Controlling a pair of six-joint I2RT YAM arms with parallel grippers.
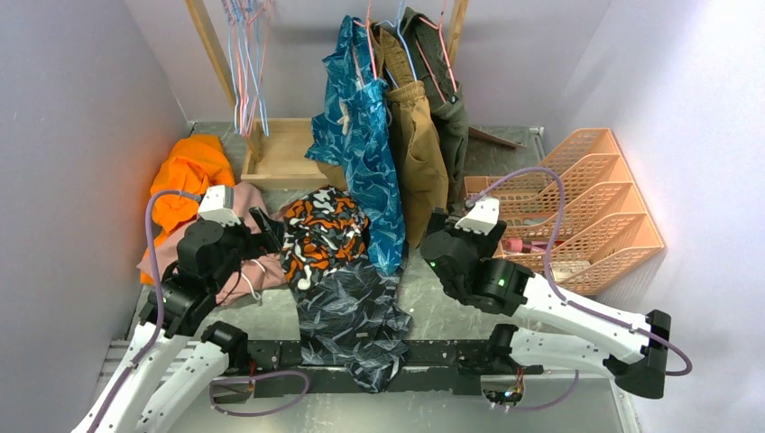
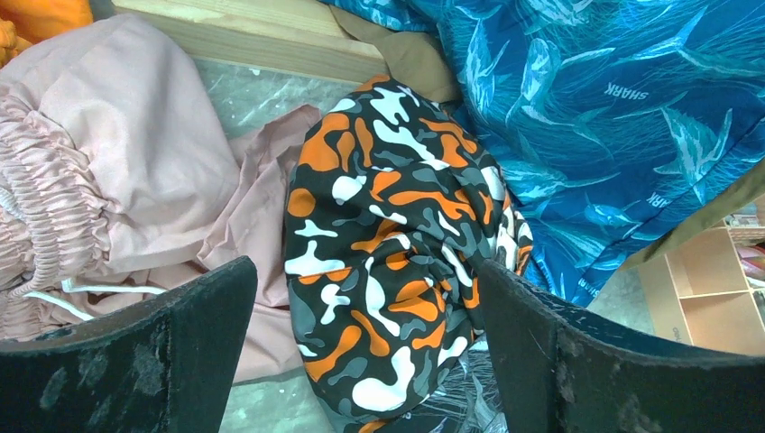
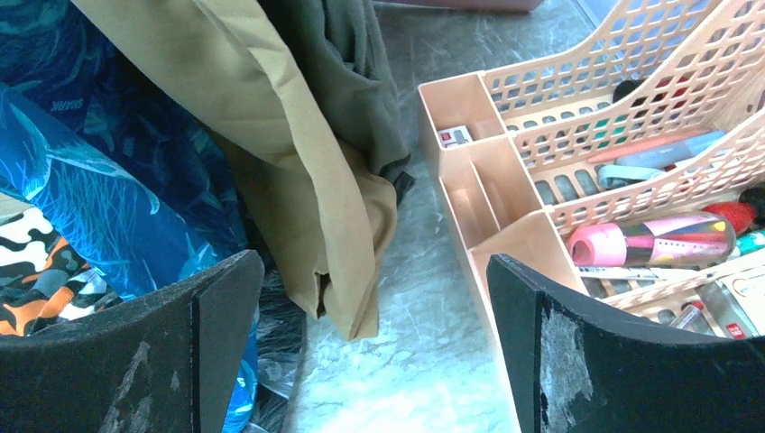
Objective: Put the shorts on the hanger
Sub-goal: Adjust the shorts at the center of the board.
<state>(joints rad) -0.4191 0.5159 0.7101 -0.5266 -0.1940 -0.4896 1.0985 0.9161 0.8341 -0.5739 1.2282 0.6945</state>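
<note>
Grey marbled worktop boxed in by pale lilac walls.
The shorts lie at lower centre; left tool and right tool both released, jaws wide.

The shorts, charcoal-black with a grey streaky leaf print, were spread rumpled at the table's near edge; the hanger, thin light-blue wire, was hung among other hangers at the rear left, well apart.

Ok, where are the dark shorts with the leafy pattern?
In the top view, the shorts lie spread on the table near the middle of its front edge, just in front of the orange camouflage shorts.
</note>
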